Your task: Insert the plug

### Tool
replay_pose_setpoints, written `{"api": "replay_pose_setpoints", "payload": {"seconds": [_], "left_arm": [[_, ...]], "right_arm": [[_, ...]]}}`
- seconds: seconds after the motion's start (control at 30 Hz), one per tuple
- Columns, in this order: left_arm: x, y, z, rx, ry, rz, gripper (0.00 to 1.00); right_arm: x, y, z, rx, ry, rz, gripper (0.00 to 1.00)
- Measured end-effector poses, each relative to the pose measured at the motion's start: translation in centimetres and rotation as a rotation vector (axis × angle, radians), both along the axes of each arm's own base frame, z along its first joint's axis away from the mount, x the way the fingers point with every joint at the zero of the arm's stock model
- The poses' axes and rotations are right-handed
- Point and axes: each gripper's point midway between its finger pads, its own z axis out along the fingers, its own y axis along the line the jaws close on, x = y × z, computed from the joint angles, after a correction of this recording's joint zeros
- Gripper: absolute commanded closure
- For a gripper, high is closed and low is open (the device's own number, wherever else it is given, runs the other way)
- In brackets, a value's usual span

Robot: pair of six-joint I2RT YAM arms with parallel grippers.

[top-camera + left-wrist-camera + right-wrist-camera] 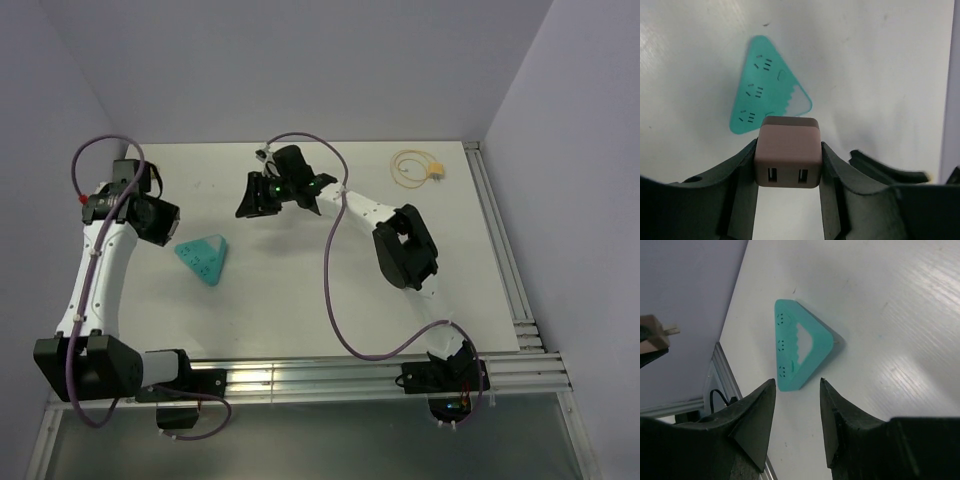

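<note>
The landmark taken for this inspection was the teal socket block (203,258), a wedge-shaped piece lying flat on the white counter (290,300). Three groups of socket slots showed on its upper face.

Left claw (789,151): closed on the plug (788,145), a mauve-brown cube gripped on both sides by the dark fingers (747,165). Two rectangular ports on the cube faced the left wrist camera. The plug was held clear of the teal socket block, near its left side and not touching it. In the right wrist view a pale prong projected from the cube's front.

Right claw (797,385): the jaws stood a narrow way apart and held nothing. The teal socket block was visible through the gap, lying further off on the counter. In the overhead view this claw sat beyond the block and to its right, apart from it.

Other items: a small yellow connector (436,172) on a thin looped cable (396,170) lay well apart from the teal socket block, far off to its right and beyond. Neither claw was near it.
</note>
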Motion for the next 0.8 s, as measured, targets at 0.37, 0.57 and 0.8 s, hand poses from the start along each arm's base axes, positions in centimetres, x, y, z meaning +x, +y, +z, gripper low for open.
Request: {"api": "replay_pose_setpoints", "payload": {"seconds": [0.37,0.57,0.8], "left_arm": [[-1.0,5.7,-6.2,-0.327,0.145,0.405,1.0],[-2.4,5.5,-8.3,-0.376,0.201,0.452,1.0],[-1.9,7.4,-7.5,-0.224,0.192,0.334,1.0]], "right_arm": [[-0.4,2.8,-2.3,0.023,0.008,0.033,0.52],[-0.4,3.4,-1.9,0.059,-0.003,0.073,0.48],[-0.4,4.3,-3.2,0.092,0.012,0.136,0.31]]}}
